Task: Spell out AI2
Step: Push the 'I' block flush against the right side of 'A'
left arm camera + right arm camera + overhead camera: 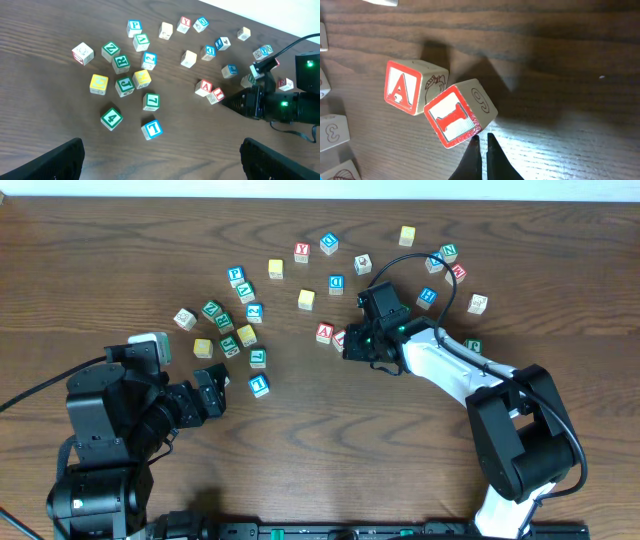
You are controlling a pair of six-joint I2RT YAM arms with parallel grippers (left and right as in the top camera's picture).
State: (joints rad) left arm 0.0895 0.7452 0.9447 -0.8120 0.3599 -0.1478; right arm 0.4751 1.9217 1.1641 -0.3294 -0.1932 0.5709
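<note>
We look straight down from overhead on the whole table (90, 280); the left wrist looks obliquely from afar, the right wrist very near; all share the A cube (402, 86) and I cube (451, 117)

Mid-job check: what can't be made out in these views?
I cube: overhead, partly covered by the right gripper.
Fingertip contact with the I cube: right wrist, too close to tell.
Likely 2 cube: overhead, character too small to confirm.
Left gripper: left wrist, fingers cut off by bottom edge.
</note>
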